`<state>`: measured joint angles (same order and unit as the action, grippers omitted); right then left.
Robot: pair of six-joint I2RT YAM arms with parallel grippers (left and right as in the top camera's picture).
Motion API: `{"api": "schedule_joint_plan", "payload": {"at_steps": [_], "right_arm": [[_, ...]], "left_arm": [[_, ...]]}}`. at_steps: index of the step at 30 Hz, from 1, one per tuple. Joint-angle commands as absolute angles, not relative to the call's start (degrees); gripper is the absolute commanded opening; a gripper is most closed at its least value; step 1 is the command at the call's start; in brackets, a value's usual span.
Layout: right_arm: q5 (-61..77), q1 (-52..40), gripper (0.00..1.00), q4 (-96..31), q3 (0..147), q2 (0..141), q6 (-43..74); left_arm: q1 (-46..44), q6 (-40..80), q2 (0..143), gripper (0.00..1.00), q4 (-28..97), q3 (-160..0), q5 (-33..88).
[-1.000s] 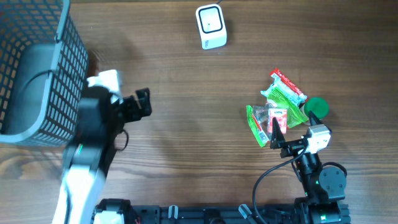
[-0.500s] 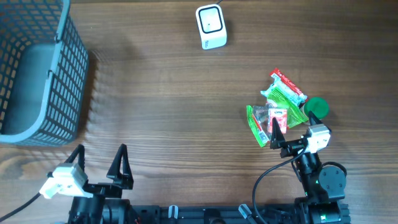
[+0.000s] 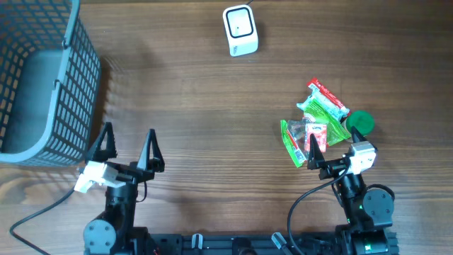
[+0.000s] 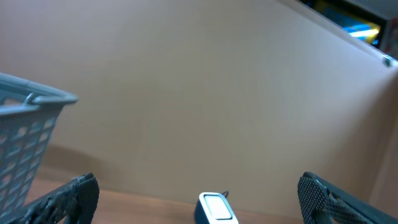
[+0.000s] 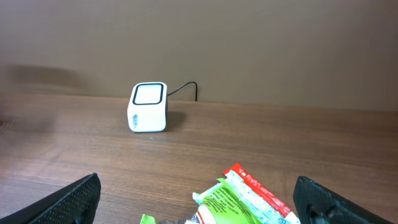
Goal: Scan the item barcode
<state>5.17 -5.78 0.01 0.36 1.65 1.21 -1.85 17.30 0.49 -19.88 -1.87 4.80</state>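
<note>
Packets (image 3: pixel 317 122) of snacks, green and red with some white, lie in a loose heap on the desk (image 3: pixel 212 106), directly ahead of my right tool (image 3: pixel 316 150). From overhead its dark fingertips overlap the near edge of the heap, but I cannot tell whether they touch it. My right wrist camera shows the top of the heap low between the two fingers, which stand wide apart on either side. That tool is released and carries nothing. A round green thing (image 3: pixel 362 120) sits just beyond the right-hand side of the tool, against the heap.

My left tool (image 3: pixel 129 134) is spread just as wide and is also empty. It sits over bare wood, well apart from the packets, which are far off to its right. The grey mesh basket (image 3: pixel 79 85) stands just ahead of it and to its left. Its rim shows at the left edge of my left wrist view.

The white scanner (image 3: pixel 240 30) stands far ahead of both tools, forward and right of the left one, forward and left of the right one. Its window faces up, and a dark cable (image 5: pixel 186 89) runs out behind it.
</note>
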Motion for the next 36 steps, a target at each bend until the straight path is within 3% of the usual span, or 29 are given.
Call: {"api": "schedule_joint_plan", "payload": {"at_steps": [1,6,10,36], "right_arm": [[6.04,-5.50,0.99,0.32,0.32,1.34,1.65],[6.04,-5.50,1.00,0.32,0.32,1.34,1.63],[6.04,-5.50,1.00,0.32,0.32,1.34,1.65],[6.04,-5.50,1.00,0.32,0.32,1.34,1.63]], "left_arm": [[-1.52,18.46,0.21,1.00,-15.42,-0.32,2.00],[-1.52,14.17,0.21,1.00,4.49,-0.32,2.11],[-1.54,1.87,0.21,1.00,4.34,-0.32,3.55],[-1.58,1.91,0.23,1.00,4.19,-0.32,3.53]]}}
